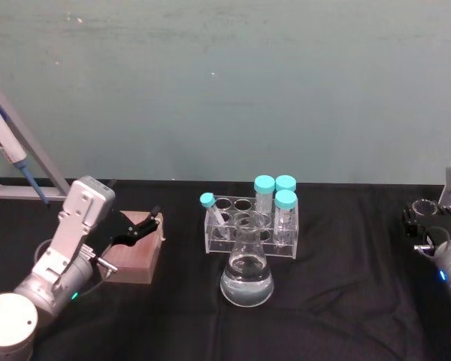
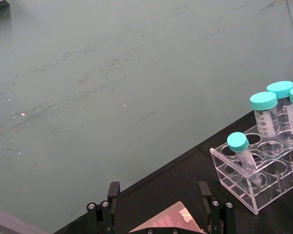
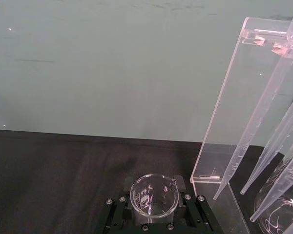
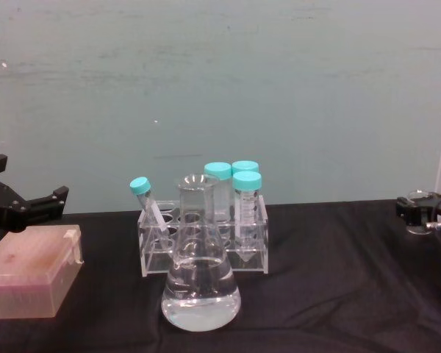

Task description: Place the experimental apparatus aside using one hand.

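Black tabletop (image 1: 346, 301) carries the set. Tall clear acrylic stand (image 3: 234, 97) sits at the far right, long tubes (image 3: 263, 122) hanging slantwise from its top. A rounded glass vessel (image 3: 283, 214) stands just beside its foot. At centre is the clear tube rack (image 1: 252, 233) with four teal-capped tubes, one leaning. The conical flask (image 1: 246, 278), part filled with clear liquid, stands just in front of it. Pink box (image 4: 29, 283) is on the left. Left gripper (image 1: 143, 224) hovers over the box with its fingers spread and nothing in them, so I take that arm as idle. Right gripper (image 1: 423, 218) is at the right edge, well apart from rack and flask. Its fingers are clasped on the small beaker (image 3: 154, 195), which is upright and empty. Judgement: the beaker is the item in hand, near its set-aside spot beside the stand. Risks: smooth glass could slip or tip if released before its base is seated. A sideways drift of the wrist could clip the hanging tubes or nudge the narrow stand, which looks easy to topple. Over-squeezing thin glass could crack it.
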Motion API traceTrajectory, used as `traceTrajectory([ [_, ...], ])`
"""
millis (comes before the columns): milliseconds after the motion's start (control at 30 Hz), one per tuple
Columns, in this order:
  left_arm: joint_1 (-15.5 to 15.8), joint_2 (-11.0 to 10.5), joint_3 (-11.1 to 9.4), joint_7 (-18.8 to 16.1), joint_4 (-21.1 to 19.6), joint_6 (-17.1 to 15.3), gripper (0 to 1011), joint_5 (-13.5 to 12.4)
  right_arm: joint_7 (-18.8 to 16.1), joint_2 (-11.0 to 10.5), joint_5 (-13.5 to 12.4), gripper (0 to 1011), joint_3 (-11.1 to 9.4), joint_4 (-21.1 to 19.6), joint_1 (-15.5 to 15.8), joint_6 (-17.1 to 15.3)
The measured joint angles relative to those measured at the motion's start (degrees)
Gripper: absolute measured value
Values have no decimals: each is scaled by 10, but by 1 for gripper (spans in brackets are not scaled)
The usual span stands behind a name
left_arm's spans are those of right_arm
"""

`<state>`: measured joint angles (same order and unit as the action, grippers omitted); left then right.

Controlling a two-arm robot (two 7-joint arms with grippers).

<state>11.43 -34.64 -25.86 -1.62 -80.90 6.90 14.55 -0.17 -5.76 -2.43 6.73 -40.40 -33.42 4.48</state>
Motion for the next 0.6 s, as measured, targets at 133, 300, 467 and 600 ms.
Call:
traceTrajectory([
  [133,0,0,0,0,0,0,1000,0,-7,1,4,488,-4,5,-3,6],
  [300,0,0,0,0,0,0,1000,0,-10,1,5,488,-5,7,-4,8],
  [467,0,0,0,0,0,0,1000,0,-9,1,5,488,-4,6,-4,8],
  [600,0,0,0,0,0,0,1000,0,-9,1,4,488,-4,6,-4,7],
])
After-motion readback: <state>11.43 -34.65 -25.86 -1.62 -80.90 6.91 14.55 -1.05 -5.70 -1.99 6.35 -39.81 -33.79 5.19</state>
